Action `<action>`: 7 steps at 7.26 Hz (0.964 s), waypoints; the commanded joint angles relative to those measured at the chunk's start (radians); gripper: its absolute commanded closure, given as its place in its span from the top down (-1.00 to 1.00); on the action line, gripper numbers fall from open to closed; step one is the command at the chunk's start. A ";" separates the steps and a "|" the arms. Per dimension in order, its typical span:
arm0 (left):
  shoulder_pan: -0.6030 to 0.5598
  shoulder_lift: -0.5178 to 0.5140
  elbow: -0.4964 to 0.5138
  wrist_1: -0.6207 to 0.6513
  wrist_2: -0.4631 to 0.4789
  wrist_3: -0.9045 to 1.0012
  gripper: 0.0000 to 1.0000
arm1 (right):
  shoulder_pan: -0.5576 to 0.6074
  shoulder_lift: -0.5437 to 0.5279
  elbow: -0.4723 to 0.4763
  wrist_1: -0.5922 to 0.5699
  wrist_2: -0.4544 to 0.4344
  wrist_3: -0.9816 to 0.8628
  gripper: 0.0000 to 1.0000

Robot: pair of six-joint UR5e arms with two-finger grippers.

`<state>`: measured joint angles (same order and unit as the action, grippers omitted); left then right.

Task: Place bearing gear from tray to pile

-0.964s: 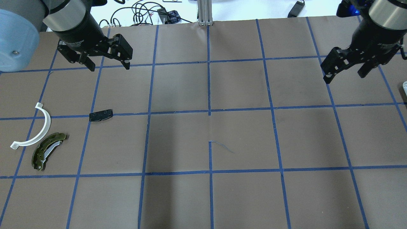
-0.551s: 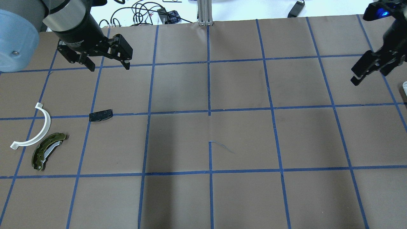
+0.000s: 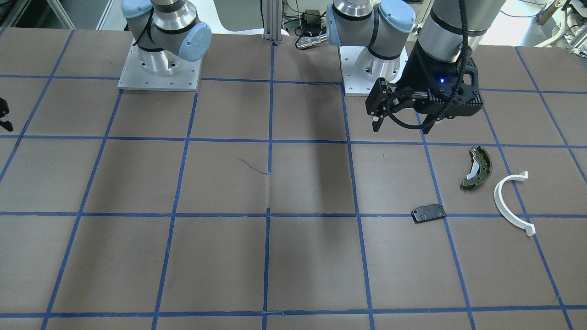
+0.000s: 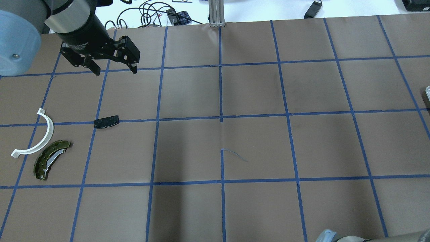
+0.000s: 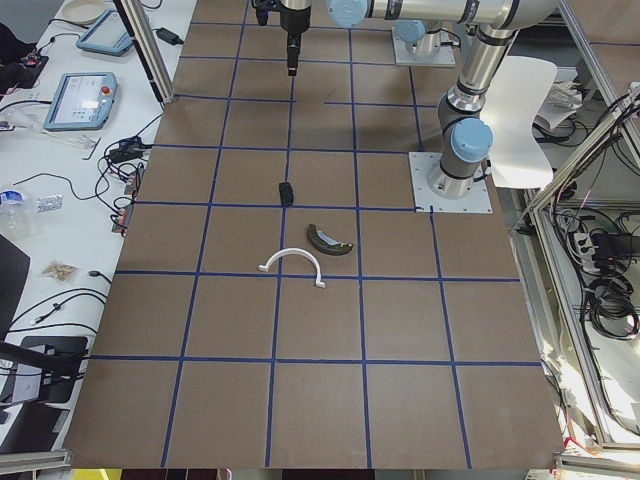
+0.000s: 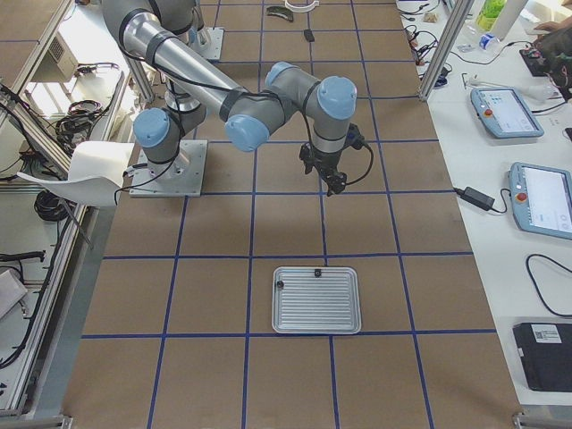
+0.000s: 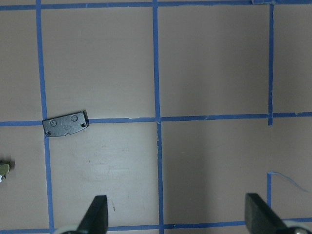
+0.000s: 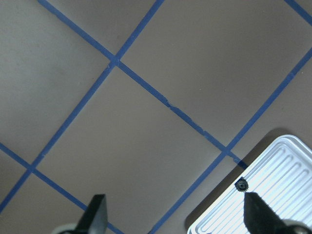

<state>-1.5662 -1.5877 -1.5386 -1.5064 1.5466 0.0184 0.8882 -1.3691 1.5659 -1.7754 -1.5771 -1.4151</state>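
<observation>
The gear (image 8: 241, 185) is a small dark toothed ring lying flat on the tray (image 8: 273, 190), close to one edge. The tray is silver, ribbed and round-cornered, and sits flat on the counter at the robot's right end. The pile is well apart, at the left end. It has an olive-green curved shoe (image 4: 39, 165), a white half-ring (image 3: 498, 196) just beside it, and a flat black plate (image 4: 106, 121) lying apart from both on a blue tape line.
</observation>
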 commanded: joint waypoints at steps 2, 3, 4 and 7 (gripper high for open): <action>0.000 0.000 0.000 0.000 0.001 0.000 1.00 | -0.087 0.154 -0.105 -0.050 0.011 -0.266 1.00; 0.000 0.000 0.000 0.000 0.001 0.000 1.00 | -0.104 0.188 -0.147 -0.052 0.012 -0.322 1.00; 0.000 0.000 0.000 0.000 0.001 0.000 1.00 | -0.121 0.238 -0.173 -0.052 0.014 -0.390 1.00; 0.000 0.000 0.000 0.000 0.001 -0.002 1.00 | -0.161 0.318 -0.202 -0.062 0.037 -0.655 1.00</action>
<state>-1.5661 -1.5877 -1.5386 -1.5064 1.5478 0.0171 0.7364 -1.0838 1.3714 -1.8294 -1.5479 -1.9752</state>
